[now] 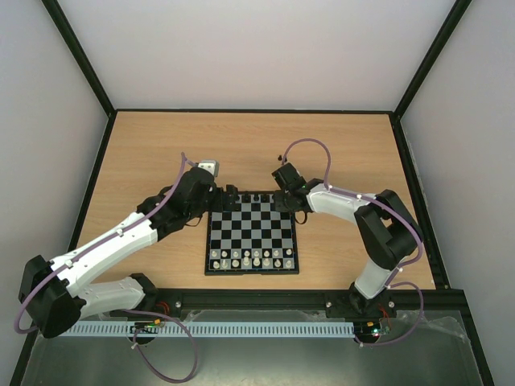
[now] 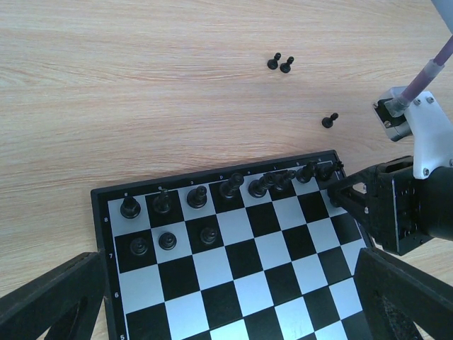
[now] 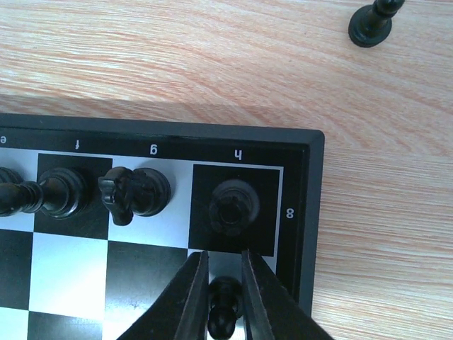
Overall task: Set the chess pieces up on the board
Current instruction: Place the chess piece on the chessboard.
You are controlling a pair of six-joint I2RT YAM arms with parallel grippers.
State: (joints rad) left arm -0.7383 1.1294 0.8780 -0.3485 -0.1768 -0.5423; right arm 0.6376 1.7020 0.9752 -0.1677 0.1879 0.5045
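Right claw (image 3: 225, 255) nearly shut, pinching black pawn (image 3: 225, 315) on board (image 3: 304, 142) h-file, second row from far edge. Next loose pawn (image 3: 371, 25) on counter (image 3: 212, 57) past board's far-right corner; right arm nearer. Left claw (image 2: 226, 297) wide open, empty.

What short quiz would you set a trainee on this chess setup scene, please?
1. True or false: the left tool is open and holds nothing.
2. In the left wrist view, how many black pawns sit on the table, off the chessboard? A) one B) three C) five
3. Fill in: the fingers of the right tool flank a black ____.
Key: 1 true; 2 B; 3 pawn.
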